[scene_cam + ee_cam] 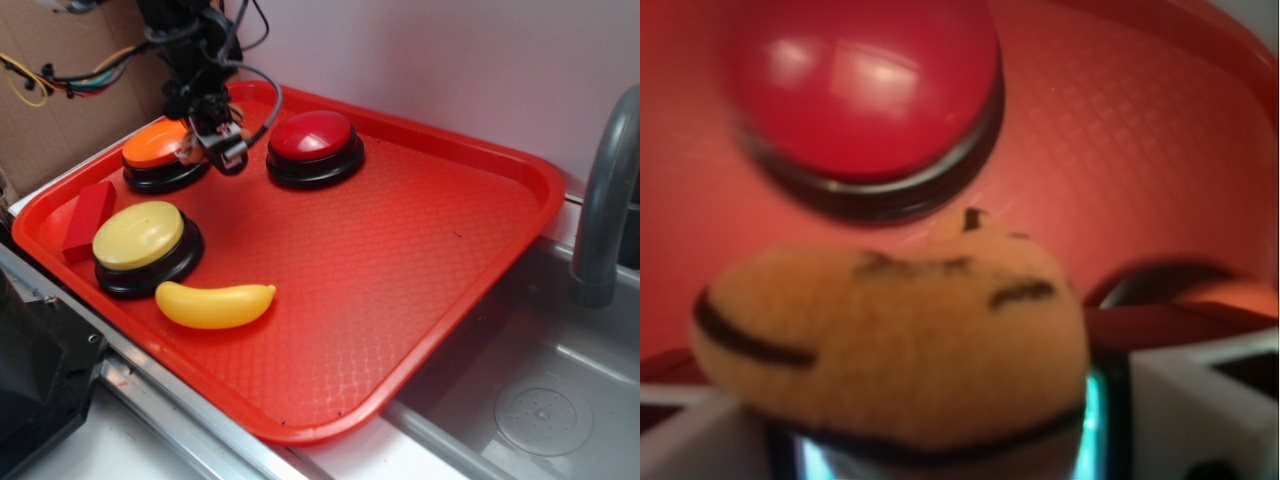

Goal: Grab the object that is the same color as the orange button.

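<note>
Filling the lower half of the wrist view, the tiger sits between the white fingers of the hand, its orange plush and black stripes blurred by closeness. The hand looks closed on it, with the toy bulging above the pads, though how firmly it is held I cannot tell.

The main risk, as I judge it, is a shallow pinch: soft plush gives under pressure, and if only the lower edge is caught the toy could squirm out when the arm lifts or swings. A second risk is the crowding. In the exterior view the hand hangs between the orange button and the red button, close to both, so a sideways move while low could knock a dome or drag a finger over one.

The wrist view gives what the exterior cannot: the stripes, the toy's seat between the fingers, and the red button just beyond it. From outside the tiger is only a scrap of pale orange beside the fingers, mostly hidden by the arm.

The exterior view alone shows the layout: the red tray, the yellow button, the banana and the red block nearer the front, all well apart from the hand, and the sink to the side.
</note>
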`<state>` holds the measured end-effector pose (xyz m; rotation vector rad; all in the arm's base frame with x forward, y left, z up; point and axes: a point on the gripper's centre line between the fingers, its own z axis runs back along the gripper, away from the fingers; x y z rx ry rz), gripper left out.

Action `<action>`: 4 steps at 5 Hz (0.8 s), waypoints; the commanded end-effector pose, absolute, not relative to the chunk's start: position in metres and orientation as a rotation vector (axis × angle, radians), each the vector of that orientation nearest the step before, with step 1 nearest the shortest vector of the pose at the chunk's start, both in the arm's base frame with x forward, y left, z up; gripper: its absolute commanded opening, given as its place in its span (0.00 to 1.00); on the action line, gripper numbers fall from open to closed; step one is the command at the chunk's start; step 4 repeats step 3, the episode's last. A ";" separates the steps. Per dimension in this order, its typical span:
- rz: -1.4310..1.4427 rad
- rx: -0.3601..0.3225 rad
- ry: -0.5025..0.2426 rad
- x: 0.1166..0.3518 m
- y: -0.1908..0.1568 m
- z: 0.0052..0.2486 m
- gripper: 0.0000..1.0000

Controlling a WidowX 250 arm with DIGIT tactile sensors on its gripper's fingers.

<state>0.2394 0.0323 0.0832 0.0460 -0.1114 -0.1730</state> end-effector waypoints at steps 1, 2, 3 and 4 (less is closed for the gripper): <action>0.035 -0.061 -0.125 0.215 -0.007 0.167 0.00; 0.028 -0.074 -0.156 0.193 -0.015 0.178 0.00; 0.117 -0.119 -0.089 0.196 -0.006 0.171 0.00; 0.117 -0.119 -0.089 0.196 -0.006 0.171 0.00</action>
